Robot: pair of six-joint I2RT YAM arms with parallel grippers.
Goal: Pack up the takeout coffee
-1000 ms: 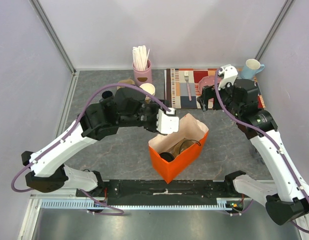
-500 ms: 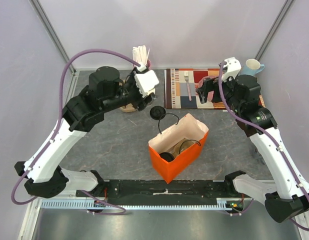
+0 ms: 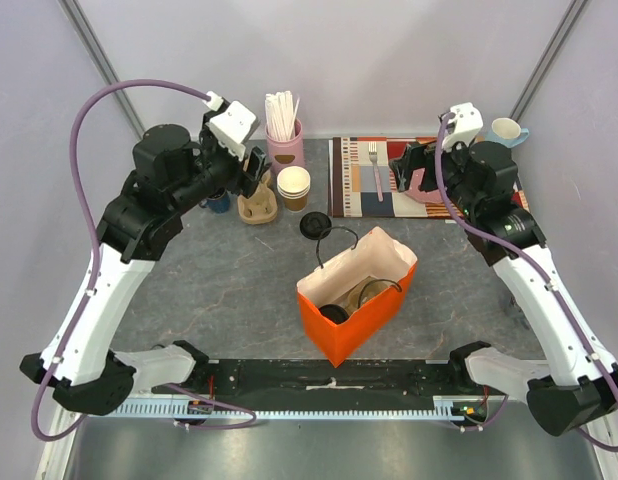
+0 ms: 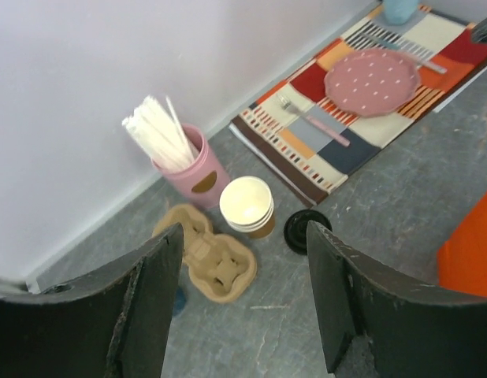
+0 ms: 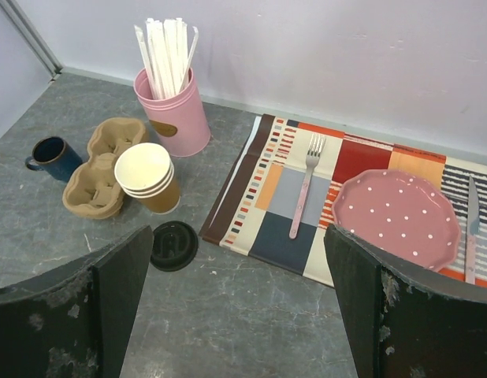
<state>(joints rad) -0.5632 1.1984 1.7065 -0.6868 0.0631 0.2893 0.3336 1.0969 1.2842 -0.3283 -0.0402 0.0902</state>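
An orange paper bag (image 3: 361, 305) stands open at the table's middle. Inside it a dark round top (image 3: 334, 312) shows, which looks like the takeout coffee's black lid; the cup below is hidden. My left gripper (image 3: 253, 172) (image 4: 243, 235) hangs open and empty at the back left, above the cardboard cup carrier (image 3: 257, 206) (image 4: 214, 260). My right gripper (image 3: 416, 182) (image 5: 237, 233) is wide open and empty above the placemat. A loose black lid (image 3: 313, 226) (image 4: 307, 231) (image 5: 174, 246) lies flat on the table behind the bag.
A stack of lidless paper cups (image 3: 294, 187) (image 5: 147, 177), a pink holder of straws (image 3: 285, 143), a dark blue mug (image 3: 219, 201) (image 5: 51, 155). On the placemat lie a fork (image 5: 306, 183) and a pink plate (image 5: 399, 218). A pale mug (image 3: 506, 132) stands back right.
My left arm has lifted away from the bag's mouth and swung to the back left, its jaws opening wider. My right gripper has drifted slightly back and stays open.
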